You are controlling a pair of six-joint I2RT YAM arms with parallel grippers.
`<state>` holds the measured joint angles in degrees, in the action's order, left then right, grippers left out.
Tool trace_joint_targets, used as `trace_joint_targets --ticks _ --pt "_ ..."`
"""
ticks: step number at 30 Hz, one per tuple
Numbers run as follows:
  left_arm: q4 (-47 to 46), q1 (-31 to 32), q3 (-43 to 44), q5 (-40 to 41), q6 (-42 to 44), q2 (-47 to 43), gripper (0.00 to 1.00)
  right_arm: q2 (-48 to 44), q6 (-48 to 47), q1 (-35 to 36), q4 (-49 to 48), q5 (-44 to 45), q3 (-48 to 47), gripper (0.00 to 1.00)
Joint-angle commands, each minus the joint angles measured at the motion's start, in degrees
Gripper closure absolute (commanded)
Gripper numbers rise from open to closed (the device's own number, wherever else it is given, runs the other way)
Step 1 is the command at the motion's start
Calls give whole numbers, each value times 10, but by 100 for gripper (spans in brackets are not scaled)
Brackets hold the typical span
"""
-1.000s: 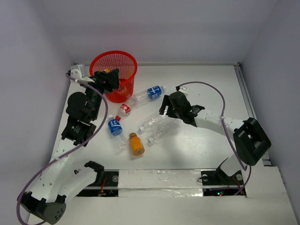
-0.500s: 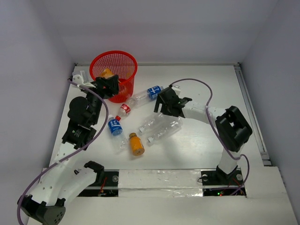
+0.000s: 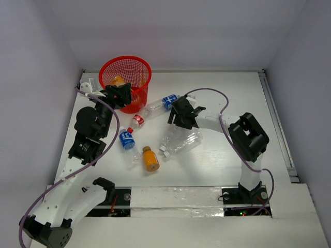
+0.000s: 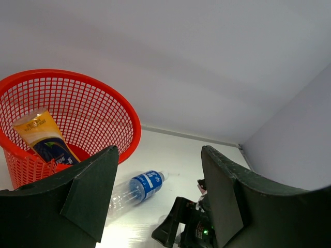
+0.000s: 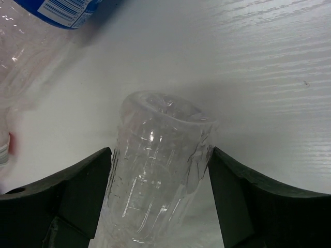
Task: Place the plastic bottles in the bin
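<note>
Clear plastic bottle [image 5: 155, 201] sits between your right gripper's [image 5: 159, 155] wide fingers, blue-labelled bottle [image 5: 64, 10] just far-left; left gripper [image 4: 159, 152] gapes beside round red mesh bin [image 4: 98, 111].

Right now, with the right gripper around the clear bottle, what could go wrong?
The right gripper straddles the base end of the clear bottle; the creased wall may buckle or slip. The blue-labelled bottle lies close and could get knocked. The left gripper beside the basket may obstruct delivery.
</note>
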<state>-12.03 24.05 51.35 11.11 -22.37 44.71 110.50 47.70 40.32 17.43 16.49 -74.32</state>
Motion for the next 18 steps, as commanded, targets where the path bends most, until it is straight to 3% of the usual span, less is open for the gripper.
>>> trace_joint_targets --ticks 1,7,12,15,16,18 --pt "-26 4 -3 -4 4 -9 39 -18 22 2 -41 -5 -7 25" --pt "-26 4 -3 -4 4 -2 39 -76 46 2 -105 -6 34 40" --pt "-20 4 0 2 -4 1 40 -146 42 2 -164 -2 74 44" --pt "-5 4 9 0 -12 4 56 -199 25 2 -192 -11 87 44" --pt "3 4 13 0 -18 5 71 -212 20 2 -197 -18 92 44" --pt "30 4 24 -5 -29 2 87 -247 8 2 -209 -23 93 44"
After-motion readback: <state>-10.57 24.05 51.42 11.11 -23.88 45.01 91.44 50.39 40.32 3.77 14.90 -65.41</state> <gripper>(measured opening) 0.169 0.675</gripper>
